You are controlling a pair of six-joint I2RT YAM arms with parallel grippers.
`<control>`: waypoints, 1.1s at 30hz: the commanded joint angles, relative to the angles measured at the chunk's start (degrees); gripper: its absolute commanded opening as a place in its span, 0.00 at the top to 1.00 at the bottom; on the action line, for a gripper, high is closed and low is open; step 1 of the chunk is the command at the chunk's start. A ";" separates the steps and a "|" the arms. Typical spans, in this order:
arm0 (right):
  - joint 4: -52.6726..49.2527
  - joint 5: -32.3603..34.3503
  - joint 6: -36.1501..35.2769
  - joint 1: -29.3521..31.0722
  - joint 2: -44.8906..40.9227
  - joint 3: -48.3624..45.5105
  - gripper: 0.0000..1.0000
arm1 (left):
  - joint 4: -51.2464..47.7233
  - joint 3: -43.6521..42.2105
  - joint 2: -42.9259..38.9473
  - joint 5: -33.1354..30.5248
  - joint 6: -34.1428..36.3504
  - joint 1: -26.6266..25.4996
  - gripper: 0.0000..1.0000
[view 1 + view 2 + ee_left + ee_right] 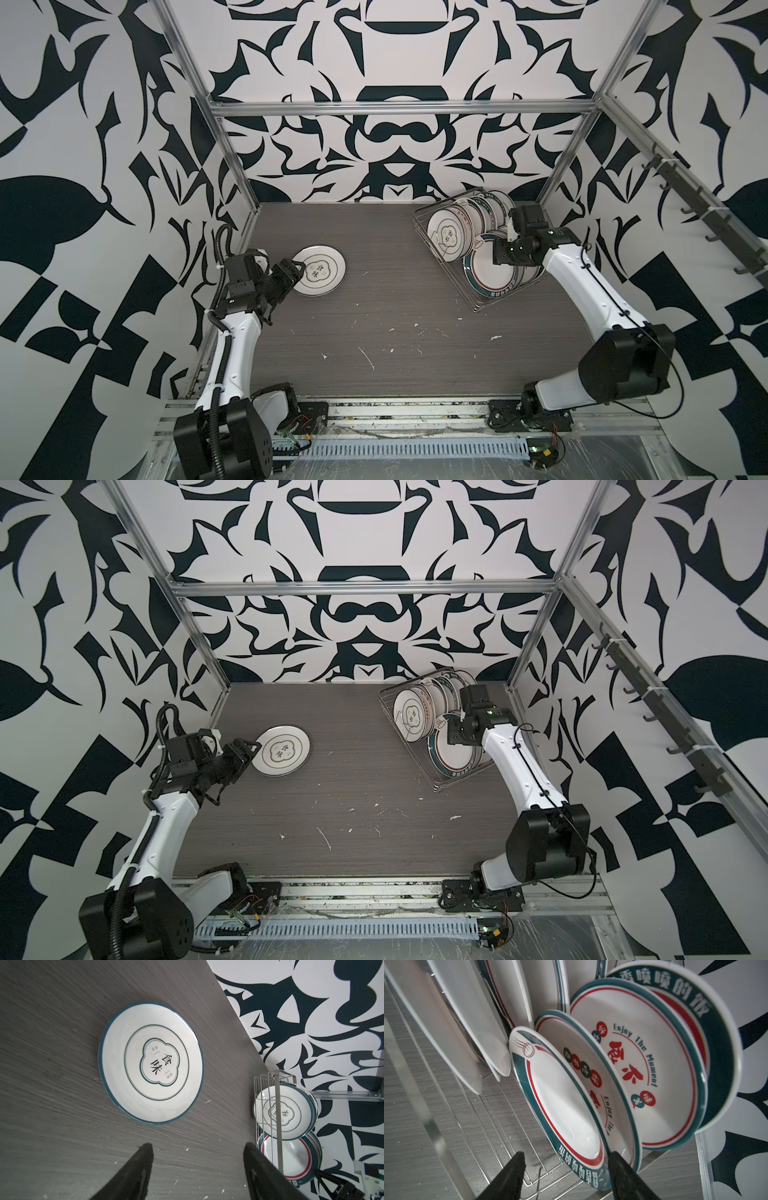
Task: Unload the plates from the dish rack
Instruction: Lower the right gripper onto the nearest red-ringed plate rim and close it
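Black fingers [508, 1176] of the right tool [566, 1153] fill the near edge of the right wrist view. They are spread apart on either side of the rim of the front plate [562, 1105]. One finger stands clear of the plate's face with rack wire showing in the gap. The other lines up with the slot between that plate and the second plate [616, 1088] behind it; whether it touches either I cannot tell. Nothing is pinched.

Beyond the fingertips more plates stand on edge in the dish rack [420, 226], leaning in a row. Teal rims and red lettering face the tool, and plain white plate backs stand off to one side of it. In both top views this tool reaches down into the rack's nearer row of large plates.

The left tool [198, 1145] is spread wide as well, with only bare desk [395, 291] between its fingers. A flat plate [150, 1062] with a teal rim and a cloud-shaped emblem lies face up on the desk just ahead of its fingertips. In the left wrist view a strip of desk separates the plate from them. The rack stands well apart from this tool, far ahead and off to one side.
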 commanded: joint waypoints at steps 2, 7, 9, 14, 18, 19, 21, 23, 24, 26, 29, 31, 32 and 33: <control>0.90 -0.29 -0.92 -0.34 -0.30 -0.15 0.34 | 1.77 -0.79 0.82 -2.17 -0.69 -3.89 0.25; 0.66 -0.29 -1.20 -0.43 -1.62 -0.49 0.34 | 2.45 -0.91 1.78 -3.79 -1.33 -5.73 0.24; 0.19 0.23 -1.21 -0.59 -1.96 -0.62 0.34 | 2.38 -0.57 2.27 -4.38 -1.35 -6.13 0.24; -0.68 1.45 -1.39 -0.68 -2.64 -0.83 0.34 | 2.40 -0.12 3.05 -5.73 -1.35 -7.09 0.24; -0.89 1.62 -1.67 -0.68 -2.69 -0.78 0.35 | 2.31 0.15 3.58 -7.38 -1.44 -7.79 0.24; -1.02 1.94 -1.74 -0.73 -2.76 -0.73 0.35 | 2.37 0.24 3.78 -7.46 -1.52 -7.88 0.24; -0.69 2.00 -1.97 -0.69 -2.84 -1.00 0.35 | 2.51 0.46 4.18 -7.61 -1.53 -8.28 0.24; -0.60 1.99 -2.00 -0.88 -2.01 -1.01 0.35 | 2.52 0.81 4.74 -7.92 -1.47 -8.78 0.23; -0.64 1.93 -2.09 -0.97 -1.55 -1.03 0.35 | 2.46 0.97 5.07 -8.00 -1.39 -9.13 0.23; -0.42 2.16 -2.07 -1.04 -0.62 -1.27 0.36 | 2.47 1.25 5.40 -8.15 -1.40 -9.74 0.23; 0.28 2.27 -2.09 -1.26 0.15 -1.69 0.36 | 2.31 1.78 5.71 -8.00 -1.26 -10.48 0.23; 0.78 2.01 -2.00 -1.30 0.30 -1.93 0.36 | 2.28 1.87 5.85 -8.42 -1.26 -10.70 0.22; 0.97 2.00 -2.00 -1.23 0.37 -2.06 0.37 | 2.29 1.91 6.05 -8.49 -1.26 -10.66 0.22; 1.07 1.91 -2.00 -1.24 0.62 -2.14 0.37 | 2.42 1.91 6.24 -8.51 -1.19 -10.75 0.22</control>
